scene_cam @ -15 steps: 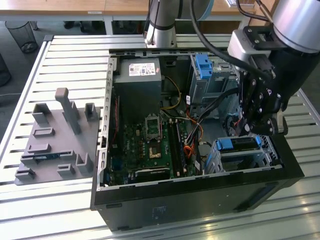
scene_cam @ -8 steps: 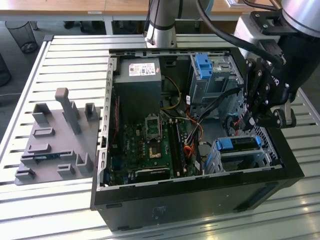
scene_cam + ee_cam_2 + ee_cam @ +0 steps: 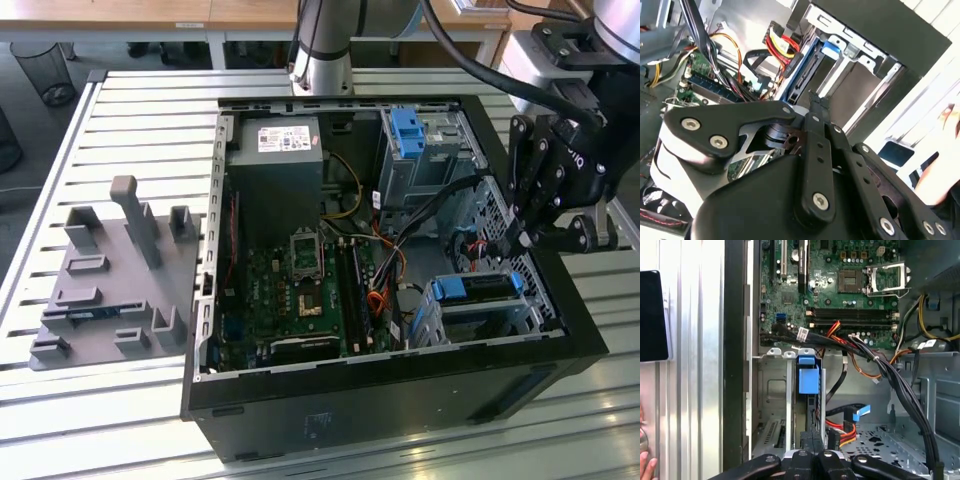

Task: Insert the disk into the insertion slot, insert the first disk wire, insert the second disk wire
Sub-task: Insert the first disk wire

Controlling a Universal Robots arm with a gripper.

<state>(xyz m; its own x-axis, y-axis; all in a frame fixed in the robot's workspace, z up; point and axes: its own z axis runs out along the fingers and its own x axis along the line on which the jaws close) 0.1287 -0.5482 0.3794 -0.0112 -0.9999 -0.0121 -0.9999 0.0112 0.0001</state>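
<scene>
**Disk seated, both wires seemingly still loose**

The disk [image 3: 478, 288] sits inside the slot [image 3: 432, 312], blue frame uppermost, so the first step looks done. Beside it a blue-ended wire [image 3: 862, 412] and a red-and-yellow bundle [image 3: 841, 429] lie free, apparently unplugged. The gripper [image 3: 522, 243] hangs close over the disk, jaws drawn together on nothing I can see, within the computer case [image 3: 400, 400] on the counter [image 3: 130, 100]

You will find no text here that you can read, except a few letters on the gripper. The white label [image 3: 283, 139] on the grey power supply [image 3: 275, 195] carries print too small to make out, and the white tag [image 3: 802, 334] on the black cable bundle [image 3: 900, 390] in the first wrist view is just as illegible
</scene>
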